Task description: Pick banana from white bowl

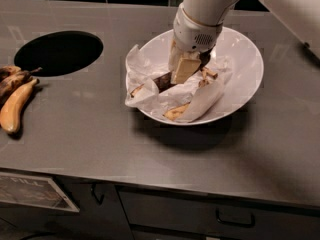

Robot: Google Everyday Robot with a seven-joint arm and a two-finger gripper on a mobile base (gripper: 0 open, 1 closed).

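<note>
The white bowl (246,59) stands on the grey counter, right of centre, lined with crumpled white paper (141,69). The banana (162,82), slim and black-brown, lies across the paper in the bowl's middle. Its right end (206,75) shows past the gripper. My gripper (181,73) comes straight down into the bowl from the white arm, and its beige fingers (185,66) are closed on the banana's middle. The part of the banana between the fingers is hidden.
A small pale-yellow peel scrap (175,113) lies at the bowl's near side. A round dark hole (57,51) is cut in the counter at the left. A bunch of yellow-brown bananas (15,101) lies at the far left edge. Drawers sit below the counter's front edge.
</note>
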